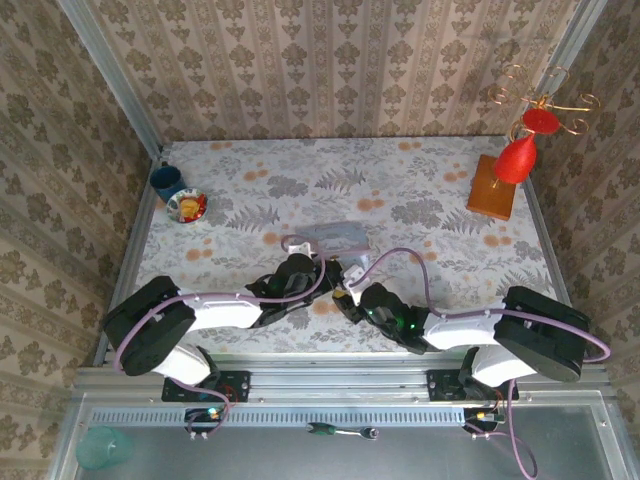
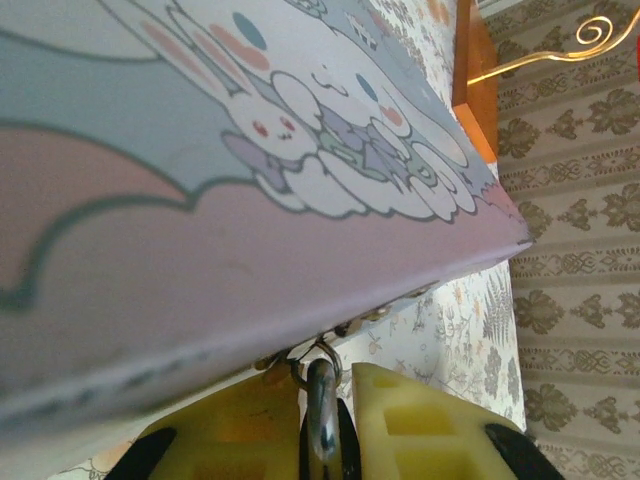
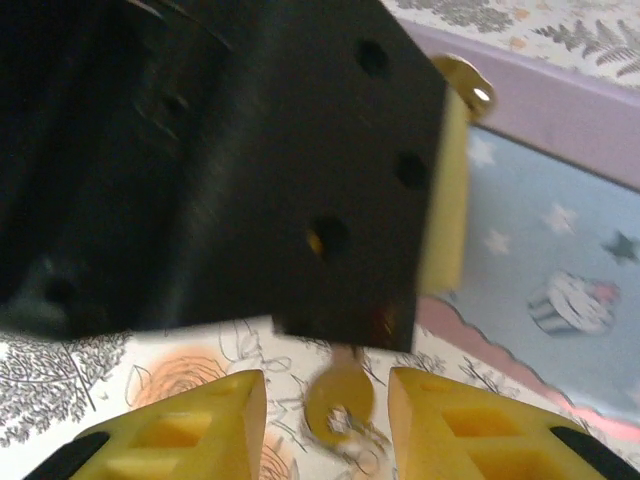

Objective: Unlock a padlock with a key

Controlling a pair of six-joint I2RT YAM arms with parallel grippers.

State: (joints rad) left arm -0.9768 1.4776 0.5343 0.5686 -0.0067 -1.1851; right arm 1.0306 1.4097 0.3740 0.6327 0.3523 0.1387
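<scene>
A pastel cartoon tin (image 1: 335,238) lies mid-table, and its lid (image 2: 250,150) looms close in the left wrist view. My left gripper (image 2: 325,430) is shut on the padlock (image 2: 322,415), a dark metal body seen edge-on. The padlock's thin shackle (image 2: 330,352) hooks into the tin's clasp. From above, the left gripper (image 1: 318,272) sits at the tin's near edge. My right gripper (image 1: 350,297) is just in front of it. In the right wrist view a brass key (image 3: 338,398) sticks out below the left gripper's black body (image 3: 230,170). It lies between my right gripper's (image 3: 328,425) open yellow fingers (image 3: 190,430), untouched.
At the back left stand a blue cup (image 1: 166,181) and a small dish of food (image 1: 187,206). A wooden block with a red ornament on a wire stand (image 1: 497,185) is at the back right. A spoon-like tool lies on the near shelf.
</scene>
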